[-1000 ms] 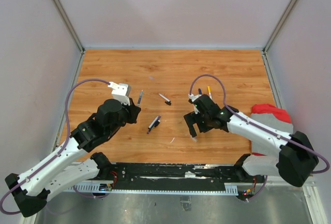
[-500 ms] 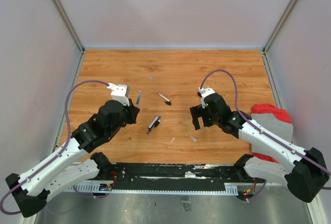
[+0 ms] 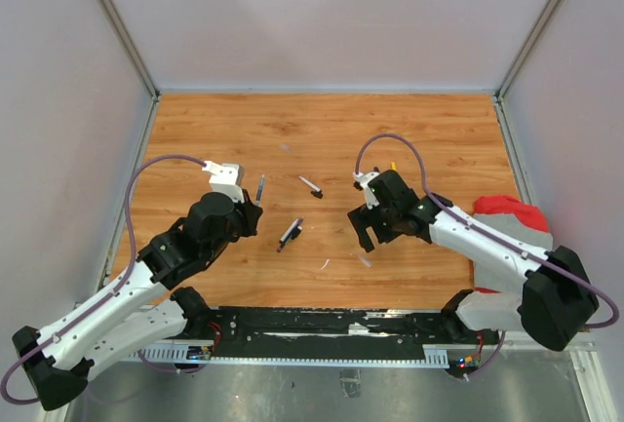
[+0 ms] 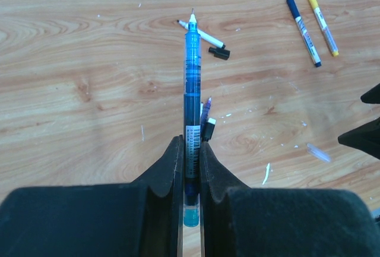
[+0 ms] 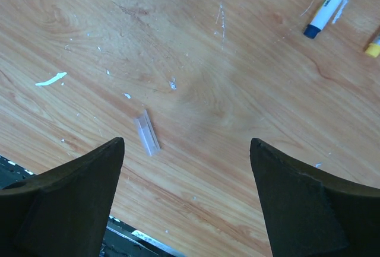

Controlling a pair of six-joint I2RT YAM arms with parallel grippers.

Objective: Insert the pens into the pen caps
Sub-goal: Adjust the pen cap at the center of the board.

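Observation:
My left gripper is shut on a translucent blue pen, whose tip points away from the jaws. From above, this pen sticks out of the left gripper at table left. A clear pen cap lies on the wood below my right gripper, nearer its left finger. The right gripper hangs open and holds nothing. The clear cap shows just in front of it. A white pen and a black cap lie beyond the held pen's tip.
A blue-capped pen and a yellow pen lie side by side at the far right. Another pen lies mid-table. A red cloth sits at the right edge. Grey walls enclose the wooden table.
The right gripper swung right and away, then came back left over the clear cap. The left arm with its pen has barely moved.

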